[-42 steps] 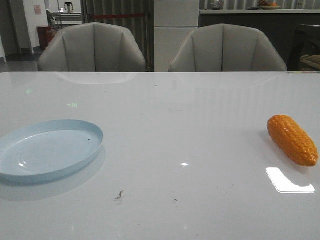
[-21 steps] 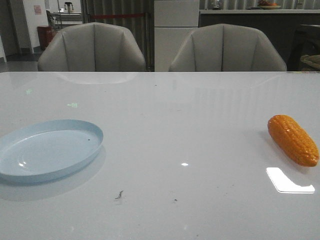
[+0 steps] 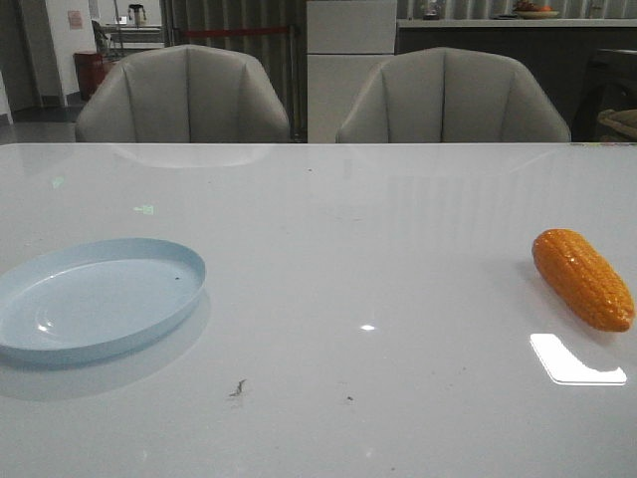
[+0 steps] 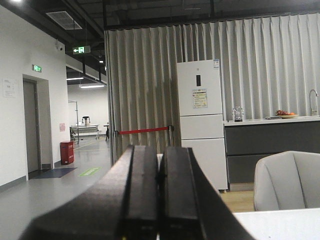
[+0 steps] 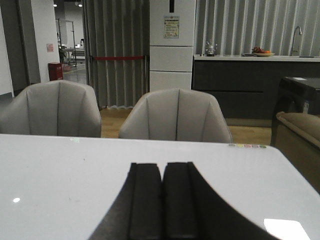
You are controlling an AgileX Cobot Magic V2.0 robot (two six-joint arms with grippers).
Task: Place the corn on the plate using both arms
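1. The corn (image 3: pixel 582 278) lies on its side on the table (image 3: pixel 378 249), close to the right edge, with its blunt end toward the far side and its tapered tip toward the near right corner. Nothing touches it.
2. The plate (image 3: pixel 95 299) sits flat near the left edge, well apart from the corn, with nothing in it.
3. The left gripper (image 4: pixel 159 195) has its two dark fingers pressed flat together with nothing between them; its camera looks out level into the room rather than down at the table.
4. The right gripper (image 5: pixel 162 200) is likewise closed tight and holds nothing. It looks across the table toward the two grey chairs (image 5: pixel 175 116), and neither corn nor plate shows in its view.
5. Neither arm appears in the front view, so I judge the task has not begun: the reach to the corn is the first step.
6. Risks from here:
 - A closed pincer coming down on the cob would only push it. The jaws must part first.
 - The cob is rounded and the tabletop is glossy, so a nudge or an off-centre pinch could roll it toward the nearby right edge and off.
 - A grip on the tapered tip may let the cob slip out.
 - The corn and plate lie at opposite sides, so a handover seems likely, and a poorly timed release there could drop the corn.
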